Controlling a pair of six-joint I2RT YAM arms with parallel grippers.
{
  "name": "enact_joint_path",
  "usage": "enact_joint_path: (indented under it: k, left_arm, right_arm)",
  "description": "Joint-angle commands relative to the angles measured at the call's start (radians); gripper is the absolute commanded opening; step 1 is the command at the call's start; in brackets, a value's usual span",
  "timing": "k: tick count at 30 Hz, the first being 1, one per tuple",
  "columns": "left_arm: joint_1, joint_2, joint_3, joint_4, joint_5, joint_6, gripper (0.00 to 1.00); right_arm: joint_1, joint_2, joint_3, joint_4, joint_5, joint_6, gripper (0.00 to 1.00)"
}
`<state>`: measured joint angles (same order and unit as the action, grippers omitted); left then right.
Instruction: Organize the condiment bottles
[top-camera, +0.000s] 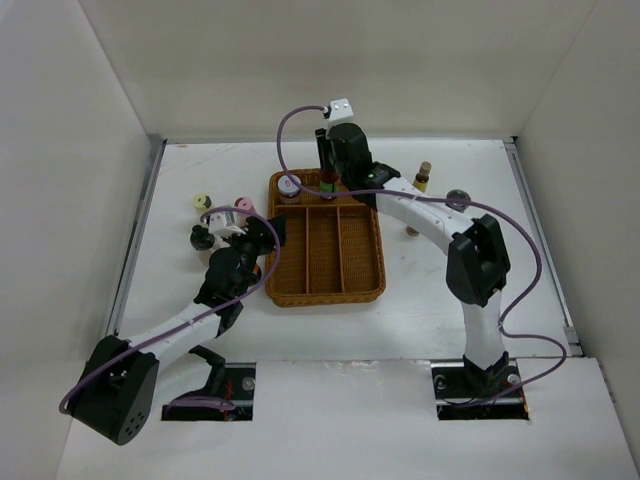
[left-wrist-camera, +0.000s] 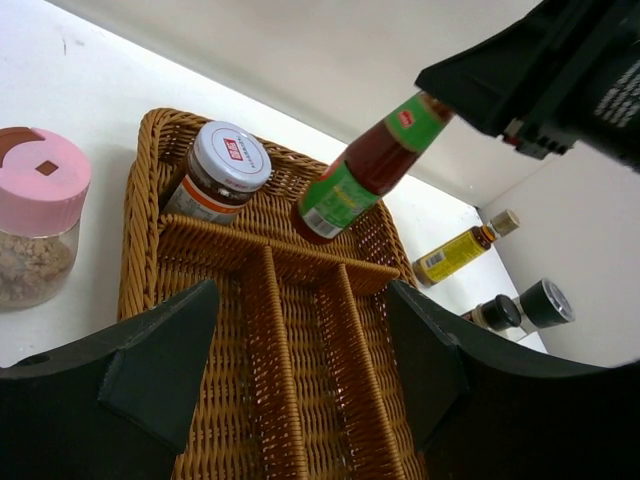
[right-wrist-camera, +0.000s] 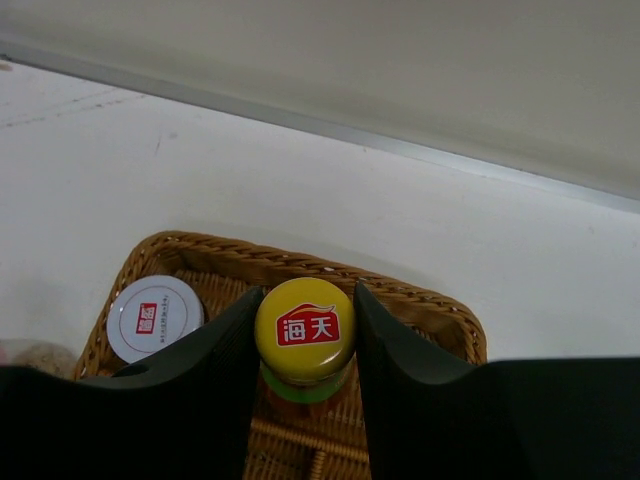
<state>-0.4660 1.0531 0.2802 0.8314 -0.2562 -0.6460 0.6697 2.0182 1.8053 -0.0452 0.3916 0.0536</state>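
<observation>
Wicker tray (top-camera: 325, 296) in brown at the middle of the white surface (top-camera: 420, 320), with three long compartments on the near side and one cross compartment at the far end. Left pincer (left-wrist-camera: 302, 290) at the tray's left rim, released: fingers spread wide, only basket weave showing below and between them. Just left of it, outside the tray, a black-capped bottle (top-camera: 202, 237) upright on the surface. A little farther back, a pink-capped jar (left-wrist-camera: 38, 225) of pale brown granules, upright near the tray's far-left corner, and a cream-capped bottle (top-camera: 202, 203) to its left.

On the right side, apart from the tray, a small dark-capped bottle (left-wrist-camera: 495, 313) partly hidden under the right arm in the overhead view. Near it a grey-capped bottle (top-camera: 457, 198), and farther back a tan-capped bottle (top-camera: 423, 177) with a yellow label.

Inside the far cross compartment, at its left end, a white-lidded jar (right-wrist-camera: 154, 317) with a red mark on the lid, upright. Beside that jar, right pincer (right-wrist-camera: 307, 300) clenched on a red sauce bottle (left-wrist-camera: 360, 175) — fingers pressed against either side of its yellow cap, green band at the neck, green label lower down. Bottle tilted, base down toward the cross compartment next to the jar — cannot tell whether resting on the weave or hanging just clear of it.
</observation>
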Motion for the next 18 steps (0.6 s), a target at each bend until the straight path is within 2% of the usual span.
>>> enact_joint_path:
  k: [1,11,16,18]
  left_arm:
    - [-0.006,-0.021,0.011,0.067,0.014,0.0,0.67]
    - [-0.004,-0.01,0.014,0.067,0.018,0.0,0.68]
    - [-0.004,-0.016,0.013,0.067,0.023,0.003,0.68]
    - [-0.007,-0.019,0.014,0.067,0.023,0.005,0.68]
  right_arm:
    - [-0.008,-0.023,0.069,0.156,0.004,0.02,0.35]
    - [-0.006,0.04,0.051,0.229,0.007,0.084,0.36]
    - [0.001,0.062,0.017,0.237,0.009,0.098,0.38]
    - [0.003,0.062,-0.004,0.24,0.013,0.1,0.42]
